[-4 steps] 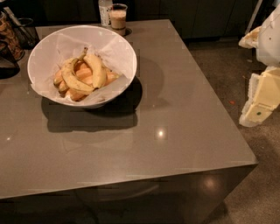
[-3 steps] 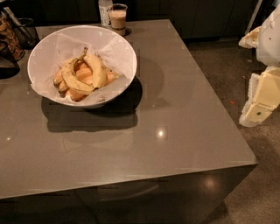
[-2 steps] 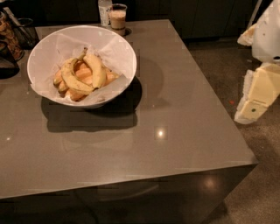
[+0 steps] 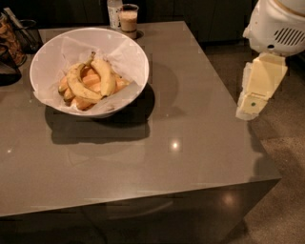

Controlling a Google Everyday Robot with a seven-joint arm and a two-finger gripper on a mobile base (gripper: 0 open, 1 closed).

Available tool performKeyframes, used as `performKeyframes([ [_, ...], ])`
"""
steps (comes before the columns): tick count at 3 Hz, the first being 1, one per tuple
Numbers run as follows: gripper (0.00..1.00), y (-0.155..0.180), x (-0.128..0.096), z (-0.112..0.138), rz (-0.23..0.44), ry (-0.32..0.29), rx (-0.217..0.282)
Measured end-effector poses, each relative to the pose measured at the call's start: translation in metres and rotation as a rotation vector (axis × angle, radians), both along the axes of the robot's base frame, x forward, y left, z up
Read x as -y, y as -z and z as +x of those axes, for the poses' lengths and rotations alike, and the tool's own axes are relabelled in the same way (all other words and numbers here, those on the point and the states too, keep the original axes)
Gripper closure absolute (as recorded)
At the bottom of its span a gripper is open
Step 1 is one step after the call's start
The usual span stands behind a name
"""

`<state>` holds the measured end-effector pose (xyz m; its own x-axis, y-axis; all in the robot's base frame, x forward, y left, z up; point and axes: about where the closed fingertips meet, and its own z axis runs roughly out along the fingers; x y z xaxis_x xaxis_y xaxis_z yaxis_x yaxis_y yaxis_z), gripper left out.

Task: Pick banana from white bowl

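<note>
The white bowl [image 4: 52, 57], lined with crinkled paper, stands at the back left of the grey table [image 4: 190, 119]. In it the thick, fairly straight banana [image 4: 105, 75] lies with its brownish stem pointing to the back. A slimmer curved banana [image 4: 78, 89] lies across the front of it, and orange pieces [image 4: 91, 80] sit beneath. My gripper [image 4: 249, 107] hangs from the white arm off the table's right edge, far from the bowl and holding nothing that shows.
A cup with a brownish drink [image 4: 128, 18] and a white bottle [image 4: 114, 10] stand behind the bowl. A black wire basket [image 4: 26, 33] sits at the far left. The table's right and front edges drop to a speckled floor [image 4: 281, 157].
The arm and gripper have moved left and slightly up, closer to the table's right edge. The bowl and bananas have not moved.
</note>
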<state>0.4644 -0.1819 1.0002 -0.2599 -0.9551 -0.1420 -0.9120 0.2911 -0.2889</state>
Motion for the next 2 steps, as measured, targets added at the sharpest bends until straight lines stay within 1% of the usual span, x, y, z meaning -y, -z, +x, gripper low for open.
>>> performKeyframes([
  [1,0.0,-0.002,-0.01,0.004,0.015,-0.018,0.018],
  [2,0.0,-0.008,-0.031,0.028,0.003,-0.02,0.009],
])
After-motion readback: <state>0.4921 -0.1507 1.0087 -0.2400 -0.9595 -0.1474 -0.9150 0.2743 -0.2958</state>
